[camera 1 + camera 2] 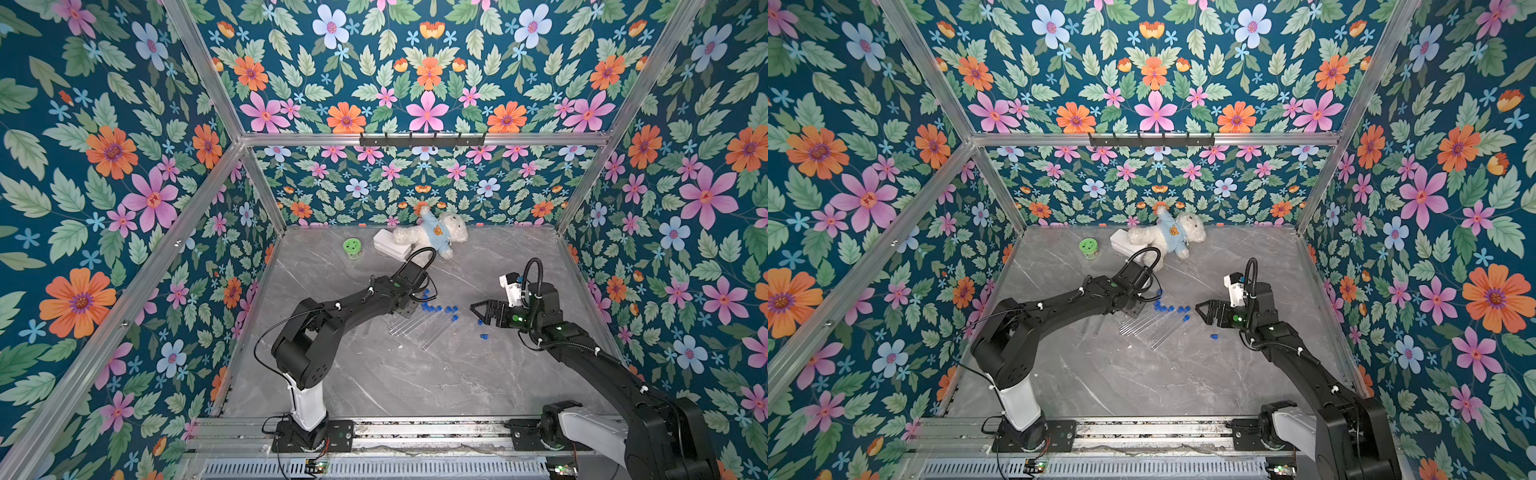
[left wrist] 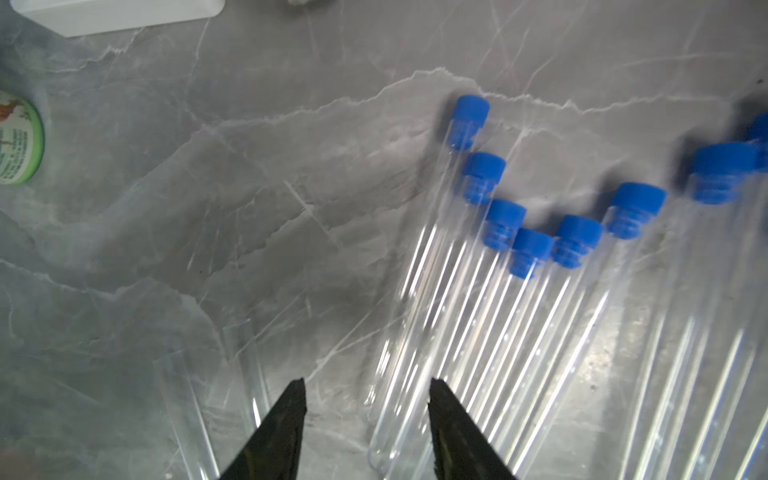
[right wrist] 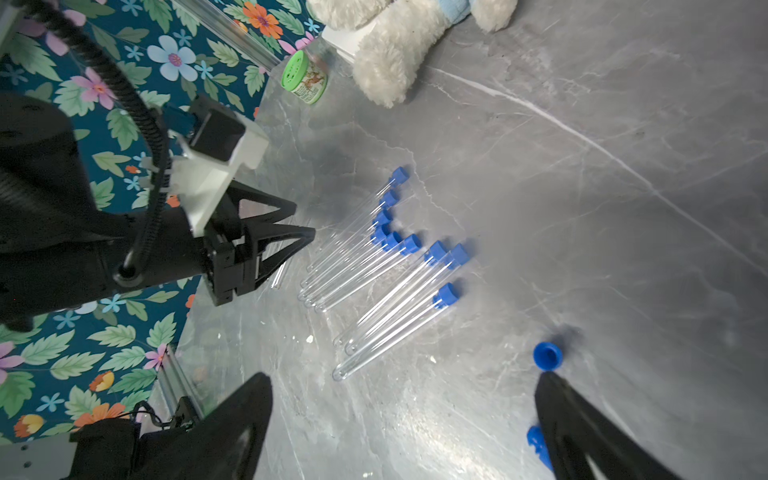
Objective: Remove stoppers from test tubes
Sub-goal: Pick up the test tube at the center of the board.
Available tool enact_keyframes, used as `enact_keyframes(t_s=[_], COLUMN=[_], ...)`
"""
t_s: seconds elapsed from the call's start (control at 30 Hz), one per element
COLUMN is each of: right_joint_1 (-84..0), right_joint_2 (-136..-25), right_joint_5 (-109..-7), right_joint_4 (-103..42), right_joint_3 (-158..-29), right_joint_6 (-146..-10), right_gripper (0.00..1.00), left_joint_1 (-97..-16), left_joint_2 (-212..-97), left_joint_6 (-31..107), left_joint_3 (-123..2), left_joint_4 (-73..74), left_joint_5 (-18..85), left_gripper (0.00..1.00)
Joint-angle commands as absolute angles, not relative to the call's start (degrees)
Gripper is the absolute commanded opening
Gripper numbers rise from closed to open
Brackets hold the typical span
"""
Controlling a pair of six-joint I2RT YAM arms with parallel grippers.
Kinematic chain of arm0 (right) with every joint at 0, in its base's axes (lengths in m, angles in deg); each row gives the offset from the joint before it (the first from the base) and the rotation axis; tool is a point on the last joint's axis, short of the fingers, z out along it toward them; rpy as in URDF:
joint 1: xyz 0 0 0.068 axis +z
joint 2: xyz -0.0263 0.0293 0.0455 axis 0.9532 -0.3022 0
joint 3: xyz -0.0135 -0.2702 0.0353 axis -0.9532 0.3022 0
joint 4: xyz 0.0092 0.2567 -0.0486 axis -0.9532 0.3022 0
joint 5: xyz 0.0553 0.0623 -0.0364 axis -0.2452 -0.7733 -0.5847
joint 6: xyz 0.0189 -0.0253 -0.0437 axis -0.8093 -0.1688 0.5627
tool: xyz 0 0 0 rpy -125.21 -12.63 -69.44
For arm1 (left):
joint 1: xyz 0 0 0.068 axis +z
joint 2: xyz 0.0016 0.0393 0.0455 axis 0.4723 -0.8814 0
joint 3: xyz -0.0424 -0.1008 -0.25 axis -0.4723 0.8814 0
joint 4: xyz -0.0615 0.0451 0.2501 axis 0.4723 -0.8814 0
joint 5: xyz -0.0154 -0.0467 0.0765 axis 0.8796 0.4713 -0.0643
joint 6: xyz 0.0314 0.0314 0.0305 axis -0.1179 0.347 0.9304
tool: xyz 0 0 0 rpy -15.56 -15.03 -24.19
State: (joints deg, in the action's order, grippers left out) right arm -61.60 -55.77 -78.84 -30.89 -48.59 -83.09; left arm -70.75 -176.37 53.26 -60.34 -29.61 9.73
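Caught low over a grey marble table [image 1: 415, 374] with the left gripper [image 2: 365, 386] parted and empty, nothing pinched between its black fingertips [image 2: 297, 395]. Showed a fan of clear test tubes [image 2: 478, 332] lying flat on the marble just ahead of that gripper and off to one side, nearly touching one another, capped at their far ends with blue stoppers [image 2: 577, 241]. Showed two uncapped tubes [image 2: 249, 374] just beside the opposite fingertip, faint against the stone. Found the right gripper [image 3: 403, 376] spread wide and clutching nothing, pointed toward the test tubes from a short way off. Showed one loose stopper [image 3: 547, 356] standing mouth-up on the marble just off one of its fingertips, and a second stopper [image 3: 538, 446] beside that same finger, partly hidden behind it. Also took in a green-lidded jar [image 1: 352, 247], a white box [image 1: 390, 245] and a white teddy bear [image 1: 432, 232] by the back wall, well beyond both grippers.
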Motion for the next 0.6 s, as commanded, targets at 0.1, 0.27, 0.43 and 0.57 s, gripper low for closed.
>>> enact_keyframes(t_s=[0.1, 0.27, 0.43, 0.57], right_joint_1=[-61.5, -61.6, -61.6, -61.6], right_joint_2=[-55.6, -55.6, -55.3, -55.4], right_joint_5=[-82.0, -83.0, -82.7, -82.7], right_joint_4=[-37.3, -38.4, -38.5, -38.9], right_joint_3=[-46.4, -46.3, -46.1, -46.1], right_joint_6=[-85.7, -85.9, -85.9, -86.0], right_gripper=[0.99, 0.99, 0.99, 0.99], left_joint_1=[-70.8, -70.2, -69.7, -69.4], left_joint_2=[-180.0, -182.6, -184.1, -184.9], left_joint_6=[55.7, 56.5, 57.1, 57.3], left_joint_3=[-62.9, -64.6, -65.1, -65.2], left_joint_4=[-29.7, -28.7, -28.0, -27.6], left_joint_5=[9.5, 8.2, 8.2, 8.5], left_gripper=[0.51, 0.49, 0.48, 0.46])
